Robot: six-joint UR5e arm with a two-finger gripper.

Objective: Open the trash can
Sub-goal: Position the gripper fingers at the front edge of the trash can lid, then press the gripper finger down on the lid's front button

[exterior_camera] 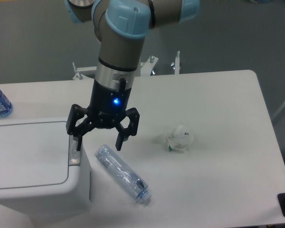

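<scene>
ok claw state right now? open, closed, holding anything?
Claw: open, holding nothing; one finger sits over the trash can by its grey latch, the other above the table near the lying bottle.

You had a trash can of smooth white plastic with a soft sheen, its latch a duller grey plastic. Your gripper looked like matt black plastic or metal; which one couldn't be told. The lying bottle was clear, glossy, crinkled plastic. The wad looked like crumpled white paper. The table was smooth, matt white.
</scene>
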